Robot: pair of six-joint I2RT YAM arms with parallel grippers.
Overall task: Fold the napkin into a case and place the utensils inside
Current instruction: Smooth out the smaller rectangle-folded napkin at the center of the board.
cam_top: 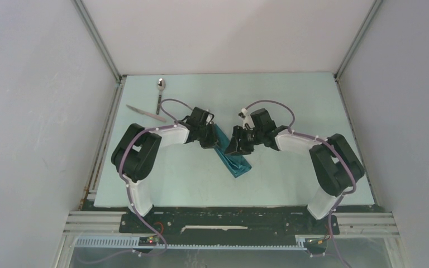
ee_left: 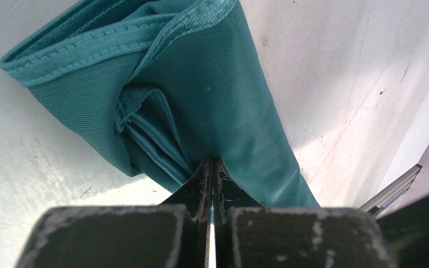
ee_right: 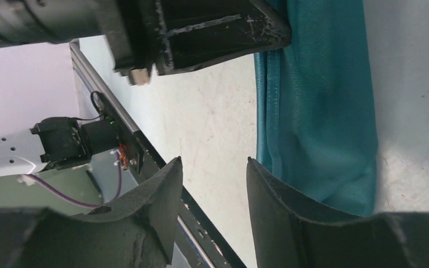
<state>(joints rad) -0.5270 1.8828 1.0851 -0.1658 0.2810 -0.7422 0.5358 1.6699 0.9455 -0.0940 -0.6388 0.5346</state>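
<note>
The teal napkin (cam_top: pixel 233 159) lies folded as a narrow strip, the case, slanting across the middle of the table. My left gripper (cam_top: pixel 210 139) is shut on its far end; in the left wrist view the fingertips (ee_left: pixel 212 166) pinch a gathered fold of the napkin (ee_left: pixel 212 84). My right gripper (cam_top: pixel 238 147) hovers over the strip's middle, open and holding nothing. In the right wrist view the right gripper (ee_right: pixel 214 163) shows bare table between its jaws, with the napkin (ee_right: pixel 318 111) just outside one finger. The spoon (cam_top: pixel 160 92) and knife (cam_top: pixel 145 113) lie at the far left.
White enclosure walls stand on three sides of the pale table (cam_top: pixel 290 100). A black rail (ee_right: pixel 145 153) marks the table's near edge in the right wrist view. The left gripper's body (ee_right: pixel 201 28) sits close above the right gripper's fingers there.
</note>
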